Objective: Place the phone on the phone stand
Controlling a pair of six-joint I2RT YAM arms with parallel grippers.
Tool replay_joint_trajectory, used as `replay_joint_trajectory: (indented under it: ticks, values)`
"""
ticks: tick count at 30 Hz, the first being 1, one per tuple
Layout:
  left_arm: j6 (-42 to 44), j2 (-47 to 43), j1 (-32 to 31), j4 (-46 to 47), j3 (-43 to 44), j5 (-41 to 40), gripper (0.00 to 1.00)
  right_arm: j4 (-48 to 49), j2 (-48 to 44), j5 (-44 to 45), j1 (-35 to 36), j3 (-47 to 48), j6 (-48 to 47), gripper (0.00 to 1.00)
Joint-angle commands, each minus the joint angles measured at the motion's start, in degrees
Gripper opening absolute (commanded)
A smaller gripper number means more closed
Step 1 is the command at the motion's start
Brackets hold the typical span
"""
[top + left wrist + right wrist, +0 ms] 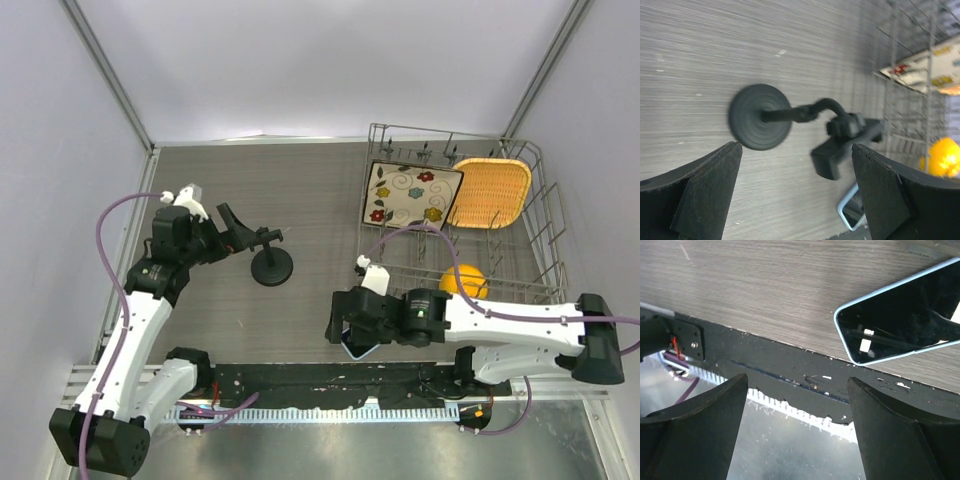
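Phone (900, 315) just beyond right tool (797, 380), glossy black glass screen throwing reflections, smooth pale rim, phone stand (760, 116) ahead of left tool (795, 147), matt black, disc base finely ridged, surface (700, 45) matt grey wood-grain, rack (505, 262) farther off, thin bare metal wire

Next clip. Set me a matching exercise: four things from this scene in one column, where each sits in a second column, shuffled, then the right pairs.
Things
1. phone
2. phone stand
3. floral plate
4. orange ball

Places
A. propped up in the back part of the dish rack
B. flat on the table by its near edge, screen up
C. upright on the table, left of the dish rack
D. low in the near part of the dish rack

Pairs: 1-B, 2-C, 3-A, 4-D
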Motion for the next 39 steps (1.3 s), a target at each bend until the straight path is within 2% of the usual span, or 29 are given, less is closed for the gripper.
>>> replay_joint_trajectory:
  ticks: [1, 2, 6, 7, 9, 10, 12, 13, 15, 16, 17, 19, 20, 21, 22, 24, 25, 26, 27, 30, 35, 39]
  values:
    - [2.5, -1.0, -0.7, 7.5, -0.7, 17.2, 0.96, 10.9, -7.8, -1.9, -0.8, -2.9, -9.1, 0.86]
    - [3.0, -1.3, -0.9, 7.5, 0.4, 18.1, 0.95, 16.4, -10.1, -3.4, -0.8, -3.1, -11.4, 0.86]
    - [3.7, -1.6, -1.9, 6.0, 4.8, 20.9, 0.95, 25.4, -12.1, -12.6, -0.7, -1.5, -22.2, 0.86]
    - [3.6, -1.5, -2.1, 6.0, 5.7, 21.4, 0.94, 26.6, -11.8, -19.0, -0.8, 0.1, -25.5, 0.86]
    - [2.8, -1.8, -3.5, 6.5, 8.0, 23.1, 0.94, 30.8, -10.5, -25.1, -0.7, 1.6, -28.3, 0.86]
    - [2.6, -1.8, -5.2, 6.9, 8.7, 23.7, 0.94, 32.3, -10.2, -31.0, -0.6, 3.2, -30.4, 0.86]
    - [2.6, -1.6, -7.9, 8.0, 10.5, 23.5, 0.93, 36.4, -10.7, -34.5, -0.4, 4.5, -32.5, 0.86]
    - [2.7, -1.0, -11.3, 8.1, 11.1, 23.0, 0.93, 36.6, -11.3, -34.2, -0.5, 6.9, -34.1, 0.86]
    - [4.1, -0.2, -15.1, 8.1, 11.3, 20.6, 0.91, 35.5, -14.3, -29.4, -0.5, 10.2, -39.5, 0.86]
    - [5.1, 0.7, -19.2, 7.7, 11.1, 17.8, 0.91, 34.5, -15.7, -26.0, -0.5, 11.2, -41.2, 0.86]
    - [5.9, 1.3, -21.2, 6.9, 11.0, 15.7, 0.91, 32.4, -16.8, -14.6, -0.5, 12.3, -44.4, 0.86]
    - [7.8, 2.1, -27.4, 5.8, 10.3, 8.3, 0.91, 29.9, -20.8, -0.2, -0.5, 14.8, -45.5, 0.86]
    - [8.4, 3.4, -29.5, 5.7, 9.9, 6.3, 0.90, 26.3, -21.9, 14.0, -0.5, 15.4, -45.4, 0.86]
    - [9.1, 4.0, -31.7, 5.3, 9.7, 4.4, 0.91, 24.7, -23.1, 21.3, -0.5, 16.1, -45.1, 0.86]
    - [10.3, 4.9, -36.6, 4.9, 9.2, 2.0, 0.91, 23.2, -24.7, 26.5, -0.4, 16.4, -45.0, 0.88]
    - [11.5, 7.8, -41.9, 4.9, 8.6, -5.9, 0.93, 20.8, -26.0, 34.5, -0.5, 17.6, -47.3, 0.88]
    - [12.0, 9.0, -47.9, 5.3, 8.0, -9.2, 0.95, 19.8, -26.6, 35.8, -0.5, 18.2, -48.0, 0.88]
    - [13.4, 11.4, -50.9, 6.0, 7.5, -15.5, 0.95, 18.9, -26.8, 37.5, -0.4, 18.7, -48.5, 0.88]
    - [14.1, 12.7, -56.5, 6.7, 7.0, -17.9, 0.95, 17.9, -26.9, 39.7, -0.4, 20.0, -49.0, 0.88]
    - [16.8, 18.8, -64.2, 8.6, 6.3, -20.9, 1.00, 15.4, -28.7, 41.8, -0.5, 21.0, -49.8, 0.88]
    - [17.0, 26.5, -68.3, 8.8, 7.0, -21.2, 1.00, 14.9, -35.1, 42.0, -0.5, 19.4, -49.2, 0.87]
    - [16.4, 29.3, -72.7, 14.6, 4.6, -26.8, 1.00, 14.7, -38.1, 41.8, -0.5, 17.2, -48.0, 0.85]
